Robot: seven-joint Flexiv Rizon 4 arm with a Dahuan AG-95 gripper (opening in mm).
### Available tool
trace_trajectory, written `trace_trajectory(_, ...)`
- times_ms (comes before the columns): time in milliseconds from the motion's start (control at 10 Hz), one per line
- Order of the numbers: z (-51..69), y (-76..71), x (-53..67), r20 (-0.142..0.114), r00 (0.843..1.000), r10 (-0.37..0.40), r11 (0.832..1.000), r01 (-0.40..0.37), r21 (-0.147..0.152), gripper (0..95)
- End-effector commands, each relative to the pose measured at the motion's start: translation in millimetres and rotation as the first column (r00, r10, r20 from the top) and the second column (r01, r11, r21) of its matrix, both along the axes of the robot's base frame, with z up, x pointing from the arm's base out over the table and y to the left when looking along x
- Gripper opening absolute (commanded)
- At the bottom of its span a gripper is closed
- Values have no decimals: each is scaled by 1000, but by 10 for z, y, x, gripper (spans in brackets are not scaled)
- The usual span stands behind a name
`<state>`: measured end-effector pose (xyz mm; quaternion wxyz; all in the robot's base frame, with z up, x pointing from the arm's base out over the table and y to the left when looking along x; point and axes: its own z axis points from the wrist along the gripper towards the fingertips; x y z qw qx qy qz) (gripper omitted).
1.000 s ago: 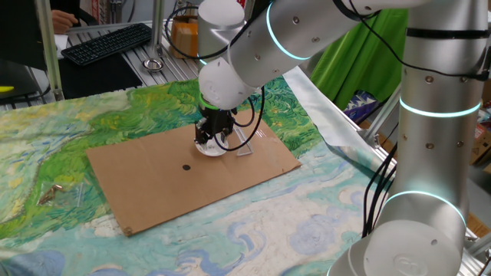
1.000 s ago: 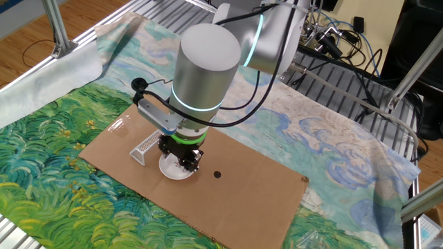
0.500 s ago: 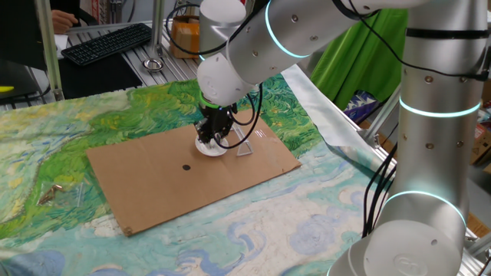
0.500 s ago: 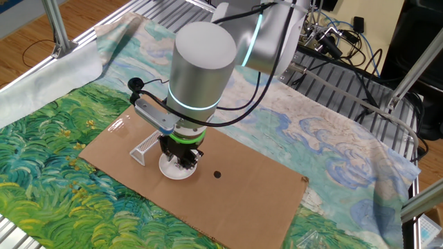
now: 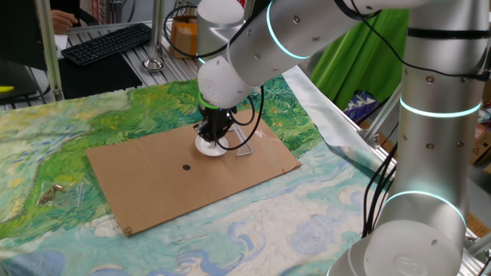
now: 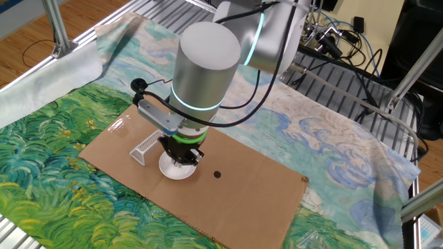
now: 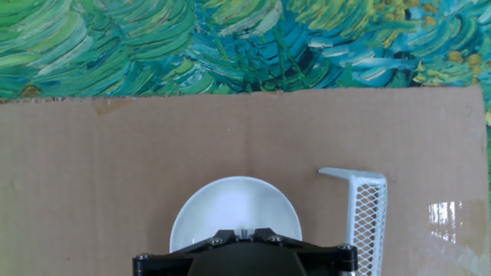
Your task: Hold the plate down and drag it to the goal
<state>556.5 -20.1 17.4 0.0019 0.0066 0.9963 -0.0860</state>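
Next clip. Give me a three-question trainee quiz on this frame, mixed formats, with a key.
1. True or false: the plate lies on the cardboard sheet.
2. In the hand view, the goal bracket stands on which side of the plate: A left, B right, C on top of it?
3. Fill in: the gripper is directly ____ the plate.

Key: 1 true; 2 B; 3 above. The fingertips are hidden, so contact cannot be confirmed.
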Motion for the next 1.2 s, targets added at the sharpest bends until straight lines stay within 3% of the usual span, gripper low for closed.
trace_trajectory(100,10,-7,-6,0,1000,13,1000,-13,-11,0)
trace_trajectory(800,-25,-90,-4,-1,999,51,997,-51,-50,0)
trace_trajectory(1200,23,-126,-25,-3,998,69,995,-69,-70,0)
